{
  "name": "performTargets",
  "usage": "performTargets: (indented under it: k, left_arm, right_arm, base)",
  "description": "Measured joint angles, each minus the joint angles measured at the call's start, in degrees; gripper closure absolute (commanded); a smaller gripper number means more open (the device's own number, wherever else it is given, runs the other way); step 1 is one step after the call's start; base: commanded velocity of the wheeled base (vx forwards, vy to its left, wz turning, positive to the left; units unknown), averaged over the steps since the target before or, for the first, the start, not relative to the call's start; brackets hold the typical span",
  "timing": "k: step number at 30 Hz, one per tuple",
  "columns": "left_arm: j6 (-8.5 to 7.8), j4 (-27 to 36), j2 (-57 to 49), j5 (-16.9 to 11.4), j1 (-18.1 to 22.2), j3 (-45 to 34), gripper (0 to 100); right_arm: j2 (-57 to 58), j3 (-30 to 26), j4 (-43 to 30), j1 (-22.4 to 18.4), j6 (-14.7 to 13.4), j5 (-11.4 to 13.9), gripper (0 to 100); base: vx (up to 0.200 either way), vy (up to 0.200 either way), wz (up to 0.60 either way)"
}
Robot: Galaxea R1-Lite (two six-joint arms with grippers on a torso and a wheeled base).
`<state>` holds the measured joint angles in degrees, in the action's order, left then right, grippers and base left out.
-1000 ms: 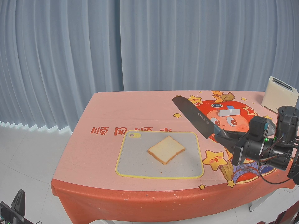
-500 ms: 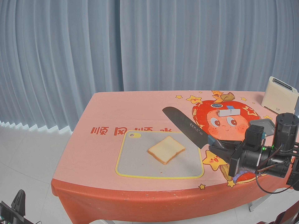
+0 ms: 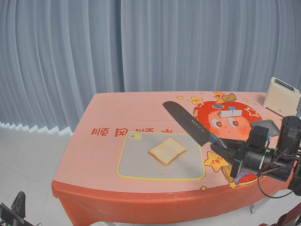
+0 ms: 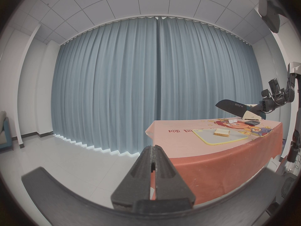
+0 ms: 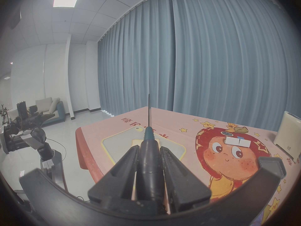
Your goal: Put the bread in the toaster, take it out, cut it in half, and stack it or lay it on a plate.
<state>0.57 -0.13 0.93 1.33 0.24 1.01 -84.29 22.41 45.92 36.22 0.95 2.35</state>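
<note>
Pinching the knife [image 3: 188, 122], right jaws hang near pale, uncut bread [image 3: 167, 151]; left jaws pressed together.

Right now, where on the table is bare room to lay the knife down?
Widest bare patch: the tablecloth between the cutting board and the far edge. The board's left part, beside the bread, is also bare. The right end is crowded: toaster, grey plate, white blocks and the right gripper holding the knife.
</note>
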Motion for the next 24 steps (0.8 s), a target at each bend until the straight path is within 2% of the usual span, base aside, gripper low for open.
performTargets:
  k: [14,21,24]
  left_arm:
    - [-0.06,-0.02,0.0,-0.02,0.0,0.0,100]
    - [0.4,-0.2,0.0,0.5,0.06,0.0,100]
    - [0.57,-0.44,0.0,0.41,0.06,0.0,100]
  right_arm:
    - [-1.1,-0.8,0.09,1.78,0.09,-0.69,100]
    - [-1.18,-0.94,0.04,2.06,0.09,-0.83,100]
    - [-1.16,-1.18,0.06,2.83,0.02,-1.8,100]
  base:
    - [0.0,0.0,0.0]
    - [0.0,0.0,0.0]
    - [0.0,0.0,0.0]
